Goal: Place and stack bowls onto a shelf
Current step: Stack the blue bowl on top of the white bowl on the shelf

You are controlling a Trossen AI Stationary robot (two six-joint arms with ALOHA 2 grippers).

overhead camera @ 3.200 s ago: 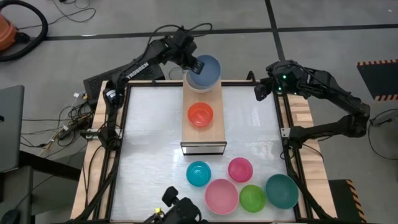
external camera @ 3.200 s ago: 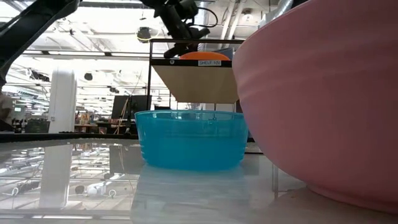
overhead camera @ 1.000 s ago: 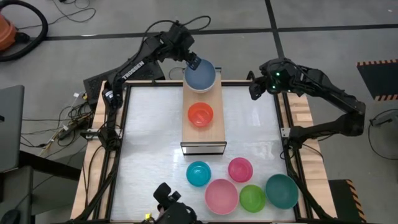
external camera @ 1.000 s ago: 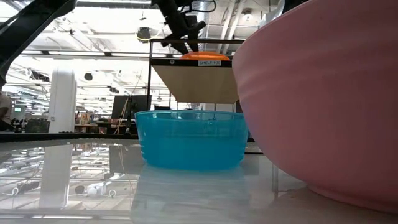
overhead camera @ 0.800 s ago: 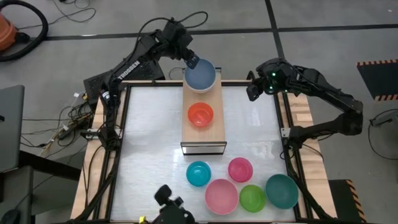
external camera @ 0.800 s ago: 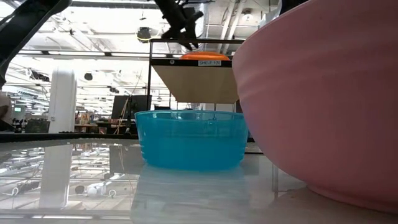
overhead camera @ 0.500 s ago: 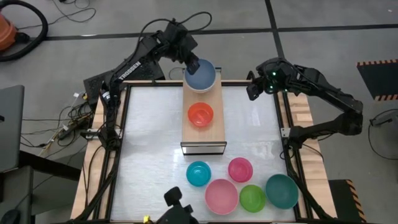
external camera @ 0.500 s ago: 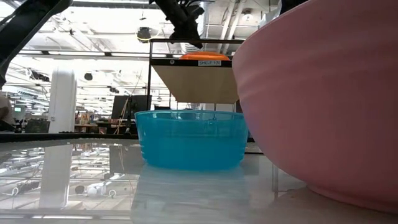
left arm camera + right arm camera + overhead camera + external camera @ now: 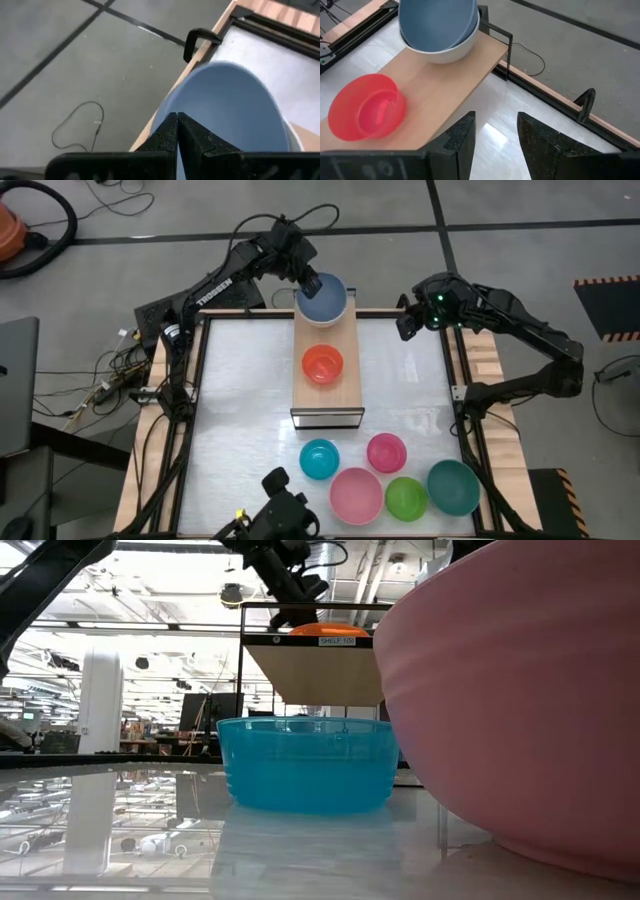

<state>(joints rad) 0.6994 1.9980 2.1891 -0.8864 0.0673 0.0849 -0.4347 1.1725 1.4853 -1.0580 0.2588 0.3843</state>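
Observation:
The grey-blue bowl (image 9: 323,300) sits tilted inside the white bowl (image 9: 447,51) at the far end of the shelf (image 9: 345,392). The red bowl (image 9: 322,364) stands on the middle of the shelf. My left gripper (image 9: 311,282) is shut on nothing at the grey-blue bowl's far-left rim. My right gripper (image 9: 405,328) hangs open over the table's far right corner, touching nothing. Cyan (image 9: 320,459), magenta (image 9: 386,452), light pink (image 9: 357,495), green (image 9: 406,498) and teal (image 9: 453,486) bowls stand on the table near its near edge. My left gripper (image 9: 177,117) points at the grey-blue bowl's inner side near its far-left rim (image 9: 171,103), both fingers together with no wall between them. The fingers come slanting down from the table's far-left side. The bowl rests tilted in the white bowl.
Bare shelf top lies between the red bowl and the shelf's near end (image 9: 326,418). The table (image 9: 240,410) has free room left and right of the shelf. In the low view the cyan bowl (image 9: 305,765) and light pink bowl (image 9: 520,710) stand close in front.
My left gripper has shifted only slightly at the grey-blue bowl's rim and is shut on nothing. The grey-blue bowl has stayed nested in the white bowl.

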